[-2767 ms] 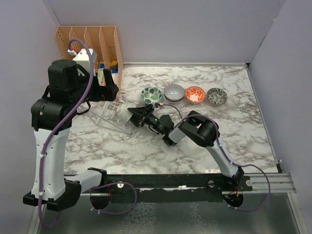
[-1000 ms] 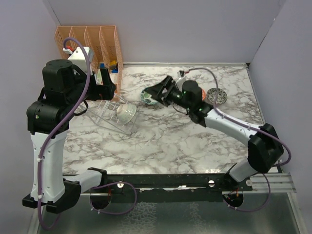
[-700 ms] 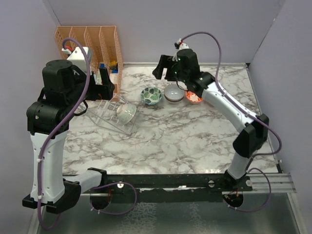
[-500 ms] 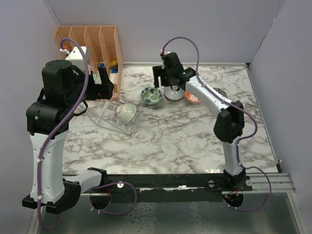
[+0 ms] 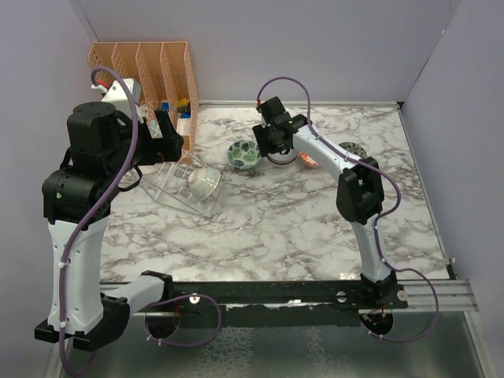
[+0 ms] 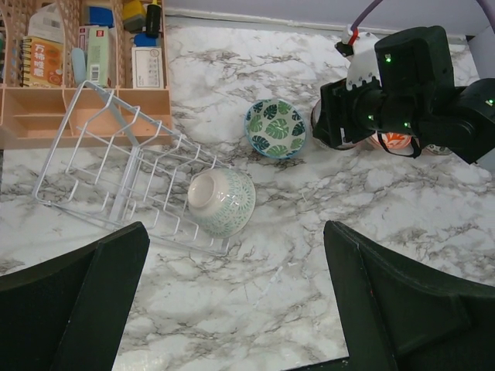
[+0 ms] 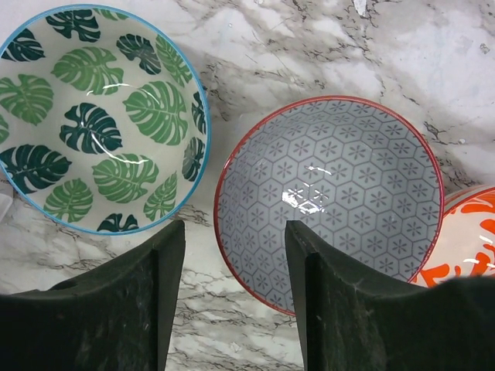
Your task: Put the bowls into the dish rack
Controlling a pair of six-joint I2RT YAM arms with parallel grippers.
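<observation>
Four bowls stand in a row at the back: a teal-green leaf bowl (image 5: 243, 154) (image 7: 93, 116), a grey hex-patterned bowl with a red rim (image 7: 332, 193), a red-orange bowl (image 5: 314, 158) (image 7: 473, 239), and a grey speckled bowl (image 5: 351, 148) partly behind the arm. My right gripper (image 5: 268, 146) (image 7: 236, 232) is open just above them; its jaws straddle the left rim of the grey hex bowl. A pale bowl (image 5: 205, 182) (image 6: 222, 201) lies on its side in the clear dish rack (image 5: 167, 186) (image 6: 93, 151). My left gripper (image 5: 167, 135) (image 6: 233, 232) is open wide, empty, high above the rack.
The orange perforated organizer (image 5: 146, 69) (image 6: 77, 108) stands in the back left corner right behind the rack, with small boxes in it. Walls close the table at the left, back and right. The right arm stretches from the near right base to the bowls.
My right arm left the pale bowl in the rack, swung right and back to the row of bowls, and came down over the grey hex bowl. The left arm barely moved.
</observation>
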